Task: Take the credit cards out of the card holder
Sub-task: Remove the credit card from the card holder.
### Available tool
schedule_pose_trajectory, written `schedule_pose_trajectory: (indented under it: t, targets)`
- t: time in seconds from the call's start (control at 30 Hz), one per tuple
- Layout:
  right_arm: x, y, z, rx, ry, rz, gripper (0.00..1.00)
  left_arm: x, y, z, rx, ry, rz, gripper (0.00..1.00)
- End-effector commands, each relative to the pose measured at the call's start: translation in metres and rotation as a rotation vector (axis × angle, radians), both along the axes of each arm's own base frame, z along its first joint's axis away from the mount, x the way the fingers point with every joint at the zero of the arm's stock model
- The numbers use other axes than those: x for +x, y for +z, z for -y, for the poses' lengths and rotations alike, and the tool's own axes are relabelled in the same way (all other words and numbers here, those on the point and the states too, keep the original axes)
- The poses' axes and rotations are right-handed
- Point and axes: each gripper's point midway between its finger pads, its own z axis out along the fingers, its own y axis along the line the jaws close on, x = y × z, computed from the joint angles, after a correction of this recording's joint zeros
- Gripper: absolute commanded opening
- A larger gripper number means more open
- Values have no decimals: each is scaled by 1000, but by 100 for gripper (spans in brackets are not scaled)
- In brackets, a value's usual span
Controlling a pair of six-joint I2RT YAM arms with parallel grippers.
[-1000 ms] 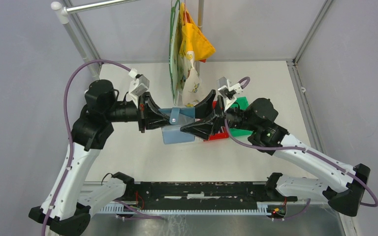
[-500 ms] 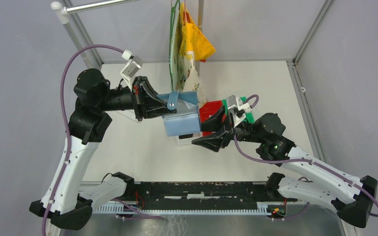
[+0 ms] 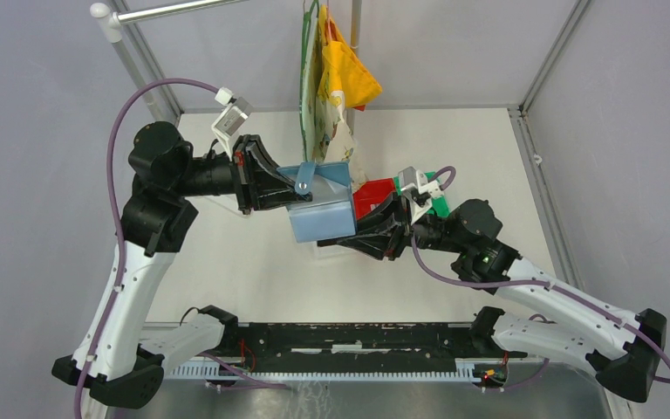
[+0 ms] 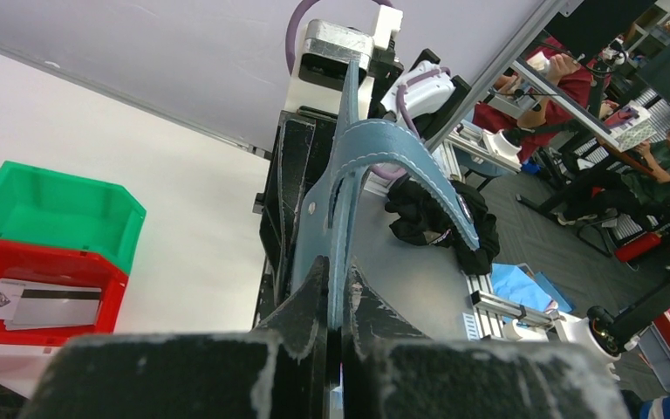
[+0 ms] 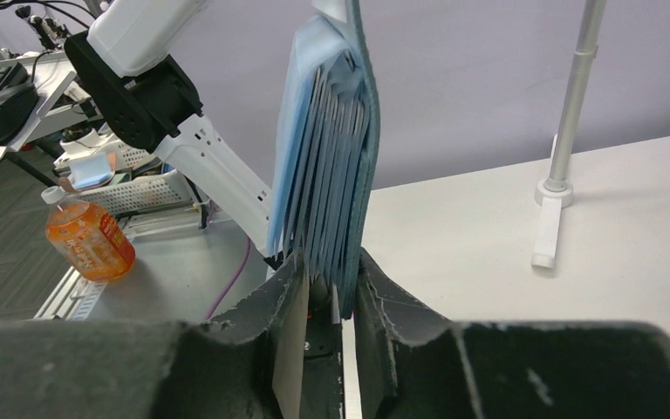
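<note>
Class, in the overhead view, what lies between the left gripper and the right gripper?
The card holder lies between the left gripper and right gripper in the top view; the right wrist view shows its pockets between the jaws.

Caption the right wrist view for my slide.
Right claw straddling the lower edge of the upright blue card holder, pockets fanned.

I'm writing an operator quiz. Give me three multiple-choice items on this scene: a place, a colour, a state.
1. Where do the loose cards lie? A in the red bin B on a plate C in a drawer
2. What colour is the wallet? A black B teal-blue C yellow
3. How do the left jaws stand? A wide open B shut on the wallet C holding a spoon
Key: A, the left wrist view shows them there; B, plain from above; B, they pinch its edge.
</note>
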Motion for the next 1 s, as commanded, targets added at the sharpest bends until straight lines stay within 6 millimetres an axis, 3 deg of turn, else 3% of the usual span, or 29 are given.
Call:
schedule_pose_trajectory:
  t: [0.0,0.27,0.37,0.47,0.7,0.97]
  targets:
    - [5,44,5,117,-48,50,28,-15,18,-4,-35,-34,51,2]
    - [12,56,6,164,-87,23,29,-19,13,-5,-28,-43,55,2]
    - [1,58,4,170,-17,37,45,-19,11,-6,-24,-39,64,2]
    - [-7,52,0,146,38,46,55,-19,11,-7,-21,-33,74,2]
    - [-5,47,4,137,9,43,55,-18,9,-7,-15,-28,84,2]
    - [-16,41,7,111,57,91,55,-18,12,-7,-14,-26,95,2]
